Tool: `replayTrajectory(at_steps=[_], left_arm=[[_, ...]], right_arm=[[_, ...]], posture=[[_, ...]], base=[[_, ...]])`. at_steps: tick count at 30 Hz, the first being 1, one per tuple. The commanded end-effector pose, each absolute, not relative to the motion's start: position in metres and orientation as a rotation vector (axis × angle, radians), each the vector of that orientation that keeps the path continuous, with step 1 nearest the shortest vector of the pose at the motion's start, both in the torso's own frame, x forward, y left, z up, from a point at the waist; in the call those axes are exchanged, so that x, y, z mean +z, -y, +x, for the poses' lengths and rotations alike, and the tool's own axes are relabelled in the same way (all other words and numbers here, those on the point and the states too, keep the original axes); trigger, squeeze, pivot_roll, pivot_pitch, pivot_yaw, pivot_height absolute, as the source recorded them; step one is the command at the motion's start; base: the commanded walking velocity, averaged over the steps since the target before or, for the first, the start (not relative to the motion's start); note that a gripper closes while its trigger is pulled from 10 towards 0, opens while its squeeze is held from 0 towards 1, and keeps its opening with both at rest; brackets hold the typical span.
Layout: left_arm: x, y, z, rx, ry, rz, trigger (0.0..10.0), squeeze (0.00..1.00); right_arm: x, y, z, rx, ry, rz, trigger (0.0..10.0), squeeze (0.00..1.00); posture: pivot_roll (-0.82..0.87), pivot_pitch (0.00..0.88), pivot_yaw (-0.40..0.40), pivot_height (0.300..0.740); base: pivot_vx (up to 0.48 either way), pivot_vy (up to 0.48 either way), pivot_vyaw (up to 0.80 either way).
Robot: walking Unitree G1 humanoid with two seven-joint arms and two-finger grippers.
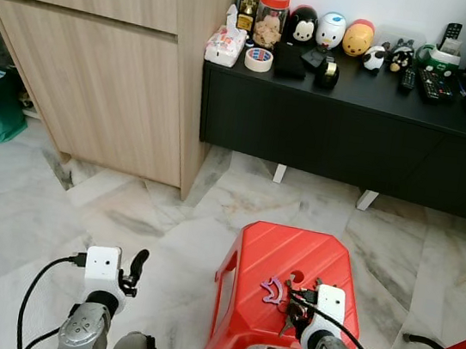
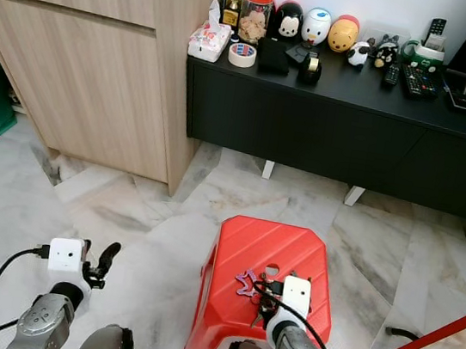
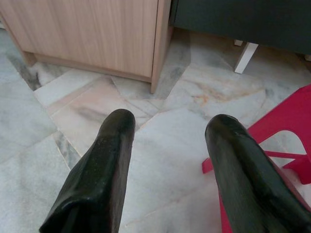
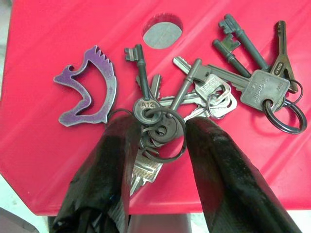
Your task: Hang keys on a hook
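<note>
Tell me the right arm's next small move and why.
Probably close the right tool on the bunch of metal keys: its fingers stand open astride the key ring, with the keys lying flat on the red plastic stool, not yet gripped.

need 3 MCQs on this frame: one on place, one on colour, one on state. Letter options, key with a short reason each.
1. Where does the bunch of keys lie?
A. on the black cabinet
B. on the stool
C. on the marble floor

2. What colour is the stool?
A. red
B. green
C. white

3. How does the right end effector stand?
A. shut, lifted clear of the stool
B. open, fingers either side of a key ring
C. open, above the floor by the wooden cabinet

Key: 1 B, the right wrist view shows the keys flat on the stool's top. 2 A, the stool is bright red in both eye views. 3 B, the two black fingers are apart with a key ring in the gap between them; nothing is clamped.
</note>
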State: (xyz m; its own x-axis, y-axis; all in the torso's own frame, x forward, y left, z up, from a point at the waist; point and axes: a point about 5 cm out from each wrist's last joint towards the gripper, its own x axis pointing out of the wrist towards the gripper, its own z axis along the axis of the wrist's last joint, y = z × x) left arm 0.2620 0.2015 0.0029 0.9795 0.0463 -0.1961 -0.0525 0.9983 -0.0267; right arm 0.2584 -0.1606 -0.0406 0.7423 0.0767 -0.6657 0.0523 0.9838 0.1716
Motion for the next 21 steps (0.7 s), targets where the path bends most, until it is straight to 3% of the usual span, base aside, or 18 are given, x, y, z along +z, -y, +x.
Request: replayTrajectory(at_steps=[1,13,14,15,17,18,21], left_arm=[[0.0022,-0.2023,0.2602,0.046,-0.2,-0.012,10.0,0.0],[0.0014,-0.2015,0.2598,0.045,-0.205,-0.01,10.0,0.0],[0.0015,-0.2015,0.26,0.045,-0.204,-0.01,10.0,0.0],[0.0016,-0.2015,0.2601,0.046,-0.204,-0.01,10.0,0.0],[0.002,-0.2017,0.2604,0.047,-0.202,-0.01,10.0,0.0],[0.0021,-0.202,0.2603,0.048,-0.202,-0.01,10.0,0.0],[0.0021,-0.2027,0.2601,0.049,-0.202,-0.009,10.0,0.0]], right_arm=[[-0.0373,0.162,0.2618,-0.005,-0.698,0.219,10.0,0.0],[-0.0364,0.1639,0.2601,0.001,-0.644,0.277,10.0,0.0],[-0.0371,0.1644,0.2593,-0.001,-0.647,0.276,10.0,0.96],[-0.0377,0.1649,0.2583,-0.003,-0.649,0.276,10.0,1.0],[-0.0381,0.1655,0.2576,-0.002,-0.648,0.274,10.0,1.0],[-0.0378,0.1653,0.2579,0.001,-0.645,0.272,10.0,0.0],[-0.0373,0.1646,0.2586,0.007,-0.644,0.264,10.0,0.0]], posture=[[0.01,0.099,-0.069,0.631],[0.0,0.097,-0.068,0.631],[0.01,0.097,-0.068,0.631],[0.01,0.097,-0.068,0.631],[0.01,0.098,-0.068,0.631],[0.01,0.099,-0.068,0.631],[0.01,0.099,-0.068,0.631]], base=[[0.0,0.0,0.0],[0.0,0.0,0.0],[0.0,0.0,0.0],[0.0,0.0,0.0],[0.0,0.0,0.0],[0.0,0.0,0.0],[0.0,0.0,0.0]])
